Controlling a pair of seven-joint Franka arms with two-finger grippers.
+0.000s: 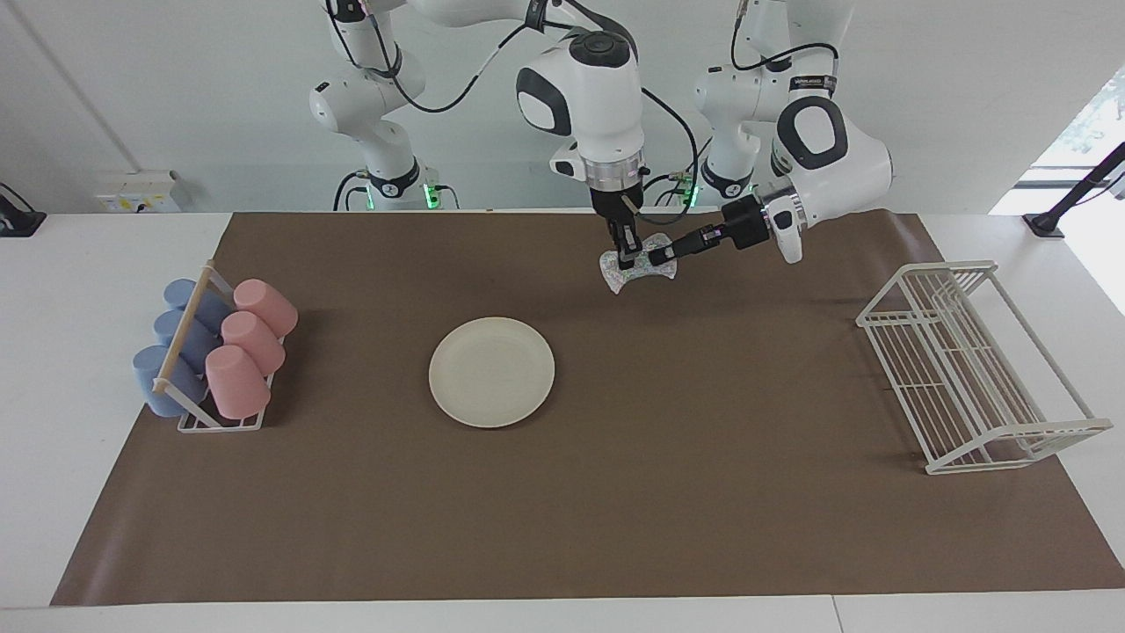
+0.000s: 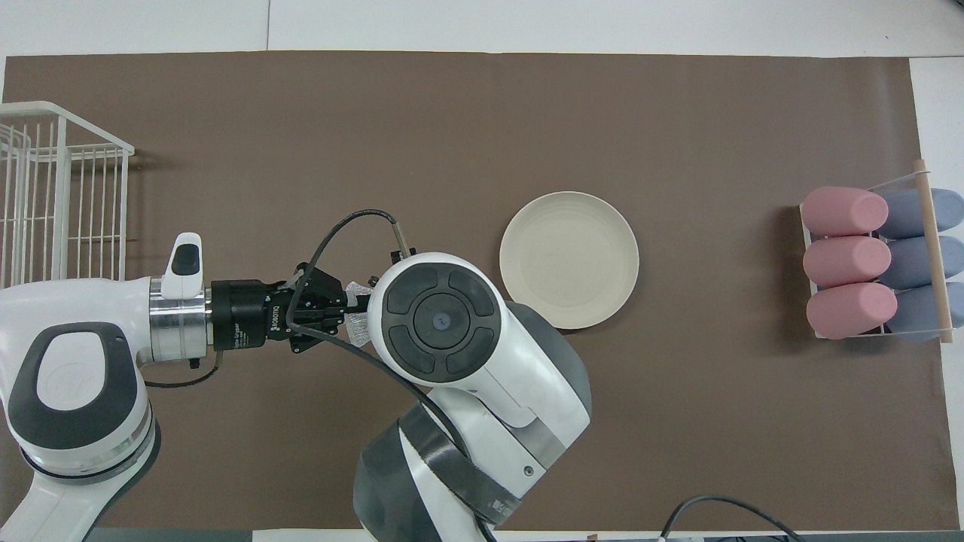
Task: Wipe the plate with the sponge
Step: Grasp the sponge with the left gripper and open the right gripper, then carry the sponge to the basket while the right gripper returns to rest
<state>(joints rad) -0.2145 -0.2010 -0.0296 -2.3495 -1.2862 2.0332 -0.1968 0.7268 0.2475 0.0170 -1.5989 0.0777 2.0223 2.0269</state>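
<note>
The silvery sponge (image 1: 613, 273) hangs above the brown mat, near the robots' edge and midway along the table. My left gripper (image 1: 656, 258) reaches in sideways and is shut on the sponge's end toward the left arm. My right gripper (image 1: 626, 261) points straight down onto the sponge's middle. In the overhead view the right arm's wrist covers most of the sponge (image 2: 355, 329), and the left gripper (image 2: 345, 310) shows beside it. The cream plate (image 1: 491, 372) (image 2: 569, 260) lies flat on the mat, farther from the robots and toward the right arm's end.
A rack of pink and blue cups (image 1: 215, 352) (image 2: 874, 263) stands at the right arm's end of the mat. A white wire rack (image 1: 976, 365) (image 2: 60, 196) stands at the left arm's end.
</note>
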